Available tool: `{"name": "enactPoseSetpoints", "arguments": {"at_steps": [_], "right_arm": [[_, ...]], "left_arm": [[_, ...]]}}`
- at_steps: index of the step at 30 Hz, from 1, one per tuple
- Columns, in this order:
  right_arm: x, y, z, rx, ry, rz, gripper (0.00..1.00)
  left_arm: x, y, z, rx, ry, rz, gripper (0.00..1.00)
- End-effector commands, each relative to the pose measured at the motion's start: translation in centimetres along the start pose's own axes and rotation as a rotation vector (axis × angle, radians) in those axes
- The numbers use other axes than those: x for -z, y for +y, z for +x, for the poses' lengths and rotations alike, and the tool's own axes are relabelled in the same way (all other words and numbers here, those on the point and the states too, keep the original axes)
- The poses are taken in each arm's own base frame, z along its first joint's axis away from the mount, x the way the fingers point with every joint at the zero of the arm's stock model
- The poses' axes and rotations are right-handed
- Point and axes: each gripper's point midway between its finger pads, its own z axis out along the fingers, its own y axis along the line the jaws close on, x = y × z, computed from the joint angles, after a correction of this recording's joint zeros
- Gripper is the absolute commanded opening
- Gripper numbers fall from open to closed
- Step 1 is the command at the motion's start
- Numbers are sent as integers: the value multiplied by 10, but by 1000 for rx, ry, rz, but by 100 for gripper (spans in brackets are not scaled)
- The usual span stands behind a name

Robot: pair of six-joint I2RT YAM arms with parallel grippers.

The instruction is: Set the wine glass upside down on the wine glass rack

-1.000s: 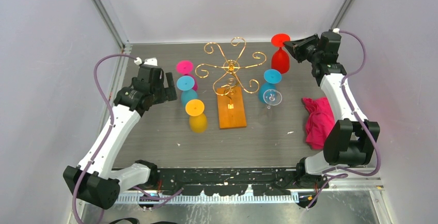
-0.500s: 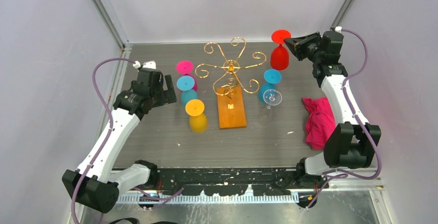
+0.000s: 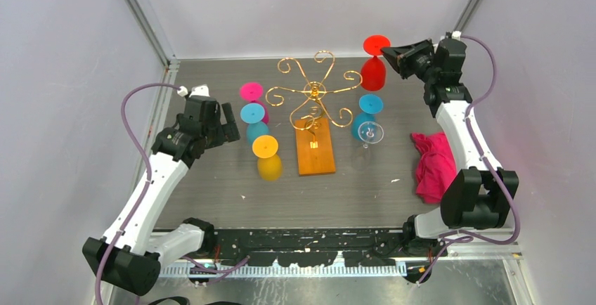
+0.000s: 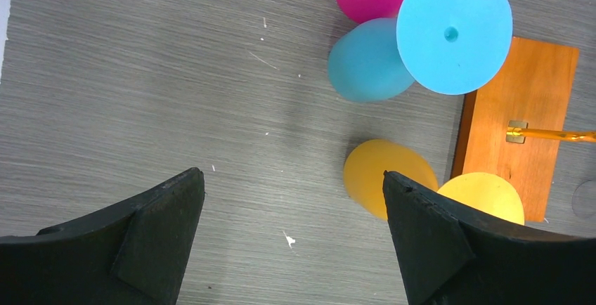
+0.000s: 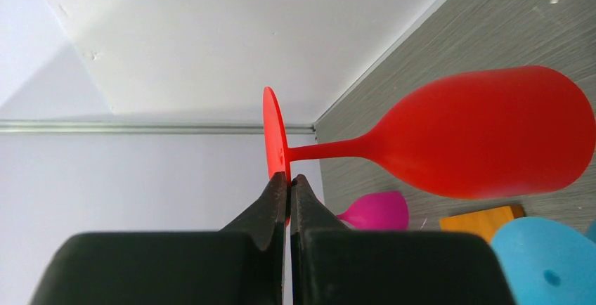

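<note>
The red wine glass [image 3: 373, 74] sits in the upper right of the top view, just right of the wine glass rack [image 3: 313, 91]. Its long axis runs nearly straight up and down the frame, with the flat foot uppermost and the bowl below it, mouth down. In the right wrist view [image 5: 492, 143] the same axis lies across the frame: the foot is edge-on at centre and the stem leads right to the bowl. The right gripper [image 3: 385, 53] is clenched on the rim of the foot, its fingertips [image 5: 281, 192] pressed together on the thin red disc. Whether the mouth clears the table cannot be told.

The left gripper [image 3: 230, 124] hangs at centre left with its fingers spread wide and nothing between them [image 4: 289, 178].

A narrow gap separates the red bowl from the nearest gold scroll arm. Directly below the red glass stand a blue glass [image 3: 370, 103] and a clear glass [image 3: 370, 133], close together. Left of the rack, a pink glass [image 3: 251, 94], a second blue glass [image 3: 253, 114] and a yellow glass [image 3: 266, 147] crowd together, all foot-up. A pink cloth [image 3: 436, 164] lies at the right edge. Only the front strip of the table [image 3: 211, 199] is open.

The table is grey with a fine wood grain and a few pale specks. Plain pale walls close three sides, with metal rails in the back corners.
</note>
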Motion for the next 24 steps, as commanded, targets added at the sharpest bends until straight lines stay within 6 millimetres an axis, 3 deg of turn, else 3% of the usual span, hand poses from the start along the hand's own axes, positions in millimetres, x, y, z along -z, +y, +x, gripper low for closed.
{"name": "enactPoseSetpoints", "arguments": {"at_steps": [1,13,24], "right_arm": [[21,72,13,66,24,-169,1],[28,95,76,111,132,-178,1],[55,96,97,134,159,-171,1]], "left_arm": [[5,-9,-11,34,-56,49,98],[8,-10,-11,41,-59,60,97],[12,-14,-12,53,-60,86,95]]}}
